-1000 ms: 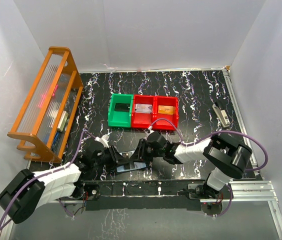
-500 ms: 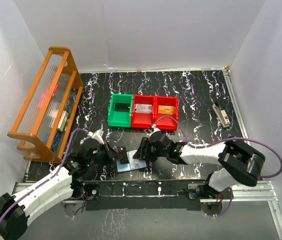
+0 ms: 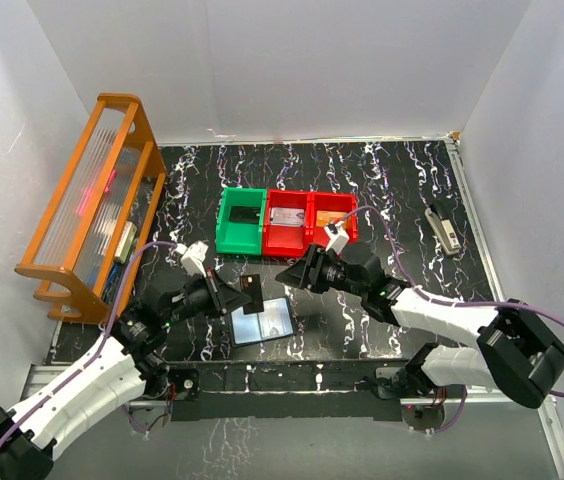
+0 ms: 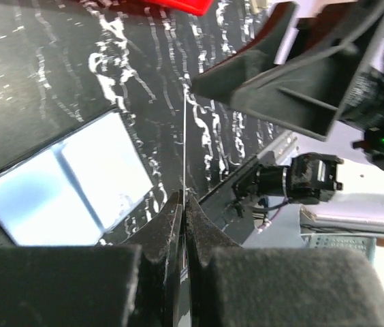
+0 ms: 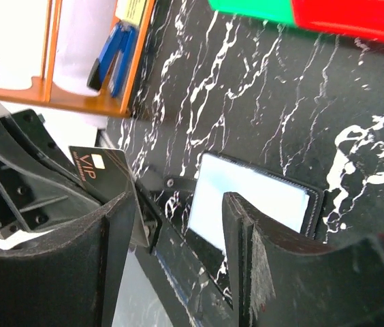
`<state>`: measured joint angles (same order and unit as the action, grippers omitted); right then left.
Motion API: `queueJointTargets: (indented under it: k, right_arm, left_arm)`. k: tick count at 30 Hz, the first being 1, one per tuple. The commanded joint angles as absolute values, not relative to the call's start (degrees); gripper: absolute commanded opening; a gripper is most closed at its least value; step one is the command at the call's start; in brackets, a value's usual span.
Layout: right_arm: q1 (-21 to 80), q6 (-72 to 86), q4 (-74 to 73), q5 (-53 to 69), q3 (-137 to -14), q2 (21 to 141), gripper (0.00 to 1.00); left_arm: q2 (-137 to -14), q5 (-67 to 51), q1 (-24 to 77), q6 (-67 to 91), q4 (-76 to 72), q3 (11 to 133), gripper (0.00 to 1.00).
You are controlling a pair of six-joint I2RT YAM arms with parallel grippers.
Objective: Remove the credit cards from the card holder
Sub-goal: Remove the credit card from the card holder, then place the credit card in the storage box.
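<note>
left fingers point(image 4: 184, 225) clamp the black card point(image 5: 103, 167) edge-on; lift it clear of the card holder point(image 3: 262, 322) by the table's near edge. right fingers point(image 3: 292, 275) half-open, empty.

The left gripper point(image 3: 236, 298), black card point(image 3: 250, 284) and right gripper point(image 3: 288, 273) are crowding the card holder's point(image 3: 262, 323) far edge, leaving open table point(image 3: 342, 336) to its right.

White-shelled left arm point(image 3: 87, 382) and right arm point(image 3: 444, 313) — black joints, looping purple cables

Bright, even light, soft shadows; both wrist views blur the near fingers point(image 4: 62, 286).
</note>
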<state>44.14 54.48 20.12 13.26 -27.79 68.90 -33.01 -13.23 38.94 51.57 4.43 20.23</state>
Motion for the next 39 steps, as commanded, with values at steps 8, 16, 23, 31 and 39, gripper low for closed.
queueJointTargets:
  k: [8,16,23,31,39]
  right_arm:
    - [42.9,56.9,41.6,34.7,-26.8,72.6,0.45]
    - [42.8,58.8,46.5,37.7,-26.2,74.6,0.28]
    - [42.8,60.8,51.3,39.7,-25.0,75.2,0.02]
    - [42.8,53.5,33.8,29.4,-29.7,70.3,0.00]
    - [43.0,34.5,5.9,9.0,-48.5,73.8,0.00]
  left_arm:
    - [-36.6,-25.2,38.7,54.3,-14.5,20.4,0.00]
    - [-36.6,-26.1,38.7,56.5,-17.9,18.6,0.00]
    - [-35.8,-24.7,38.7,56.0,-15.9,18.9,0.00]
    - [-32.6,-5.3,38.7,49.1,12.8,26.9,0.86]
    - [-37.2,17.5,38.7,51.5,39.2,34.6,0.99]
